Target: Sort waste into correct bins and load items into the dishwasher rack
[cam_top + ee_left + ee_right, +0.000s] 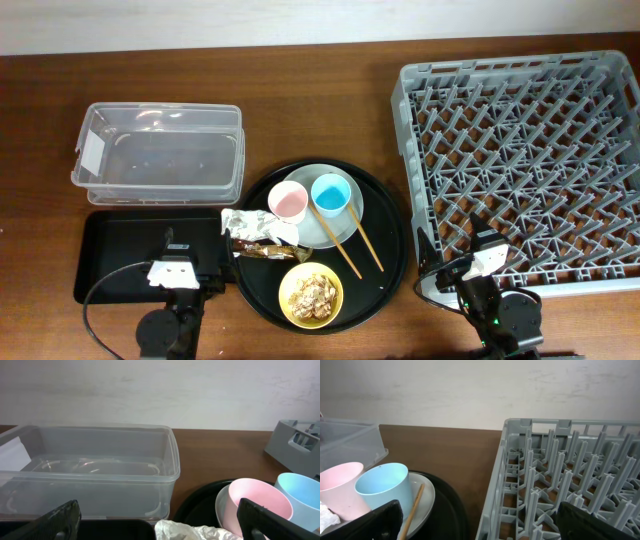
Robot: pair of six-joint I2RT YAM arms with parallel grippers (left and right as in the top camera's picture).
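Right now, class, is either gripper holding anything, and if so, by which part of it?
Nothing is held. The left gripper and the right gripper both stand open, with nothing between their fingers.

Place: a robot test bench, dressed up as a kitchen clean-up corner
Surface: one brown wooden table (320, 110) against a bare white wall (160, 390)
Kitchen signs: a grey dish rack (520, 160), a clear tub (160, 150), a plate (315, 173) on a round black tray (388, 235)
Lab signs: two robot arms (178, 270) at the table's near edge — a loose black cable (86, 305) looping beside one
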